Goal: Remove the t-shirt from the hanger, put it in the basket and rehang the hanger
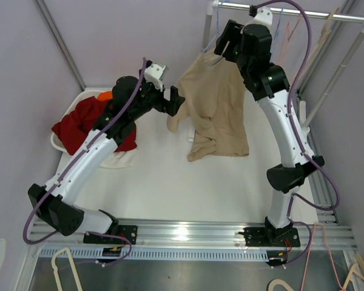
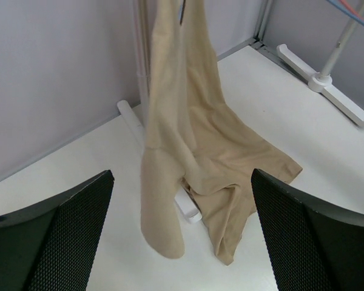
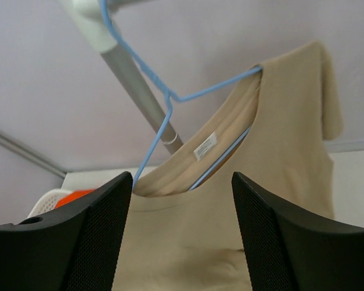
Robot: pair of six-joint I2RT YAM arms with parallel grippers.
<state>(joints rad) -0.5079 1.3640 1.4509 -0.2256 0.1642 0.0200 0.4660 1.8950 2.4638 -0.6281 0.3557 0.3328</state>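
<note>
A beige t-shirt (image 1: 215,109) hangs on a thin blue wire hanger (image 1: 213,57) from the rack's rail, its hem trailing on the white table. In the right wrist view the hanger (image 3: 170,97) runs through the collar of the t-shirt (image 3: 279,157). My right gripper (image 1: 224,42) is high up at the collar, open (image 3: 181,176), with the shirt front lying beyond its fingers. My left gripper (image 1: 173,103) is open next to the left sleeve. Its view looks down at the t-shirt (image 2: 194,133), and nothing sits in the left gripper (image 2: 182,174).
A white basket (image 1: 57,142) at the far left holds a red garment (image 1: 85,124), with a white cloth (image 1: 118,159) beside it. The rack rail (image 1: 291,11) carries more hangers (image 1: 291,30) at the right. The rack's foot (image 2: 327,85) lies on the table.
</note>
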